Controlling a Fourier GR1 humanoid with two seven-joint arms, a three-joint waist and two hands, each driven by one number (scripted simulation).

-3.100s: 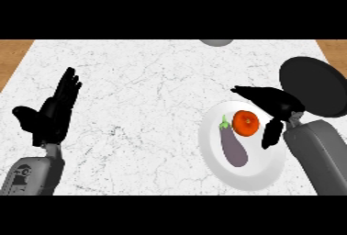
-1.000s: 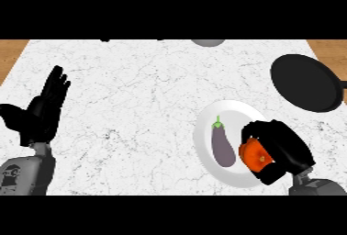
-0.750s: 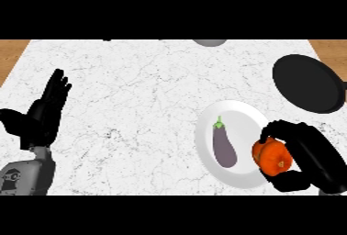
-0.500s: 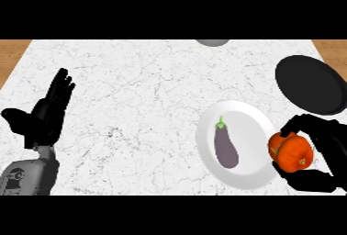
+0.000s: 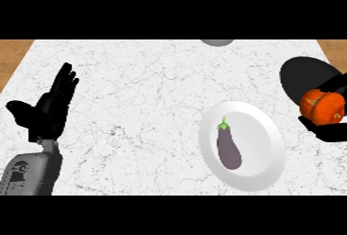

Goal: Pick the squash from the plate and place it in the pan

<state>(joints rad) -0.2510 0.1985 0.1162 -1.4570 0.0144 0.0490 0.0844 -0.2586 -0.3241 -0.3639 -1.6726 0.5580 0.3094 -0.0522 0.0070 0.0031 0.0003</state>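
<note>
**A:** So where do we have the squash [image 5: 324, 104] right now?

**B:** It's in our right hand [image 5: 329, 133], way over at the view's right edge. The black fingers are cradling it mostly from below, so most of the squash shows. It's off the plate [image 5: 261, 137] and sits to the right of it, against the near rim of the pan [image 5: 305, 73]. We can't tell how high above the rim it is.

**A:** Anything in the way over there?

**B:** Not much that we can see. The eggplant [image 5: 229, 148] lies lengthwise on the plate, green stem pointing away from us, well apart from the squash. The plate's right rim comes close to the hand, with a strip of bare counter [image 5: 136, 92] between them. The pan is partly cut off by the view's edge and partly hidden by our own fingers.

**A:** And the rest of the counter?

**B:** There's a grey thing [image 5: 217, 42] peeking in at the far edge; we can't tell what it is. Wood [image 5: 13, 55] shows past the counter at both far corners. Our left hand [image 5: 46, 112] rests near the left edge, fingers straight and up, thumb out, touching nothing. Between it and the plate we've got a wide stretch of marble.
</note>
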